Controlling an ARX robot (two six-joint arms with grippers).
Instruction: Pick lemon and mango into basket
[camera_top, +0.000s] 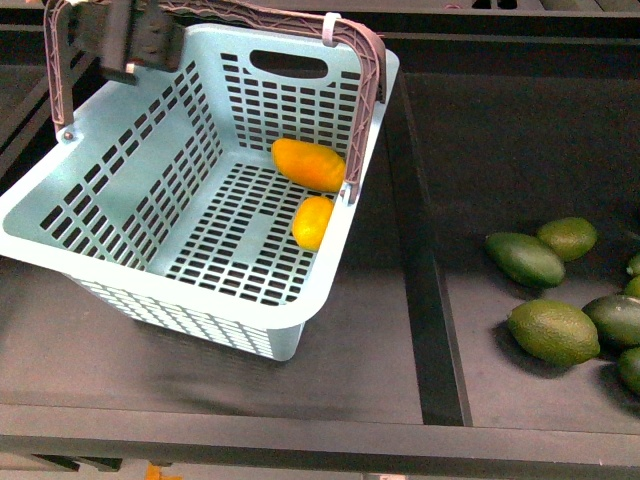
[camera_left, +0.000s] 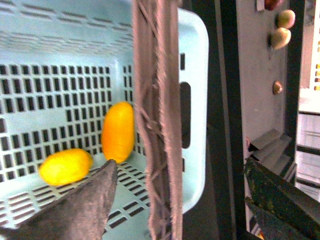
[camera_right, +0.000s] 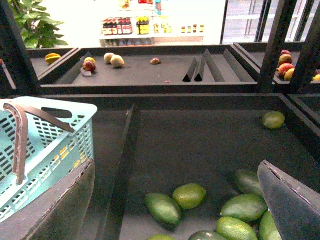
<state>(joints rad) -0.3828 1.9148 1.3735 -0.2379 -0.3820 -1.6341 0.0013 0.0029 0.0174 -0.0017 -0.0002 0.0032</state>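
Aqua plastic basket (camera_top: 130, 190) sits tilted on the dark shelf, with the mango (camera_top: 308, 164) and the lemon (camera_top: 312, 221) both on its slotted floor against the wall under the brown handle (camera_top: 365, 70). My left pincer (camera_top: 125, 35) is at that handle; its grip I cannot tell. My right pincer (camera_right: 175, 200) gapes wide above green fruits (camera_right: 189, 195), well apart from the basket.

Dark shelf (camera_top: 380, 330), matte black surface, split into compartments by a raised black divider (camera_top: 432, 290). Left compartment: one light aqua basket (camera_top: 110, 190) is carried, set askew. Right compartment: several dark green oval fruits (camera_top: 553, 331) are laid loose near one another, some touching, clustered toward the right edge.
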